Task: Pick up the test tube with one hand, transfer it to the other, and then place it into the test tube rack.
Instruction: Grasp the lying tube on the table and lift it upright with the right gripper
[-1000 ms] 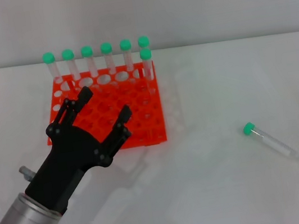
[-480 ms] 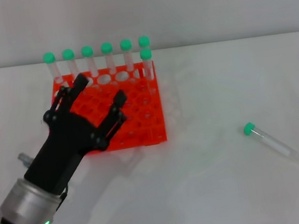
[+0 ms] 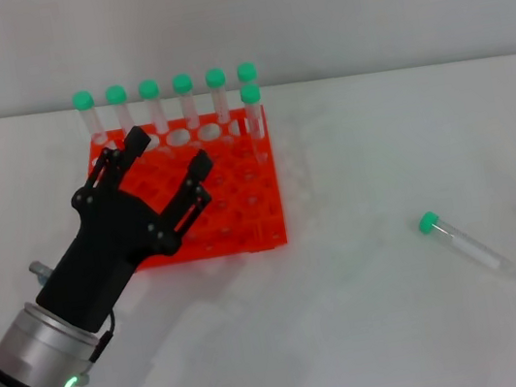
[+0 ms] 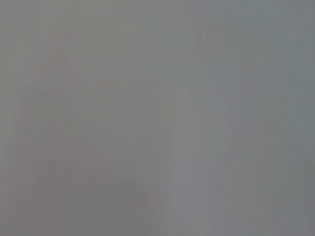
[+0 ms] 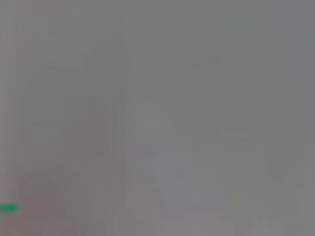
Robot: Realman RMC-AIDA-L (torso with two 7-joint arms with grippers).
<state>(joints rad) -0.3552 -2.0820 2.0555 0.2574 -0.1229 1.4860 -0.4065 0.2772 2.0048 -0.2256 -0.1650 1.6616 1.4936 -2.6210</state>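
Head view: the square bright orange-red plastic test tube rack [image 3: 229, 198], two tiers with a grid of round holes, stands on the white table [image 3: 378, 332] toward its far left part. Rack contents: seven slim clear tubes with round green caps, all upright. Six green-capped tubes [image 3: 152, 107] fill the back row side by side, and a seventh green-capped tube [image 3: 253, 111] stands one row nearer, at the rack's right edge, just in front of the last tube of the back row. All other visible holes hold nothing. The loose slim clear plastic test tube with the bright green cap [image 3: 464, 243] lies flat on the table, well apart from the rack to its right and nearer the robot, cap pointing toward the rack and clear end away. Nothing touches it. The black two-fingered left hand [image 3: 136, 227], on a silver wrist cuff [image 3: 31, 372] with a small green light, hangs over the near-left part of the rack, its fingers [image 3: 189, 194] spread wide and gripping nothing. The right hand shows in no view. Both wrist views are blank grey, except a small green spot at one edge of the right one.
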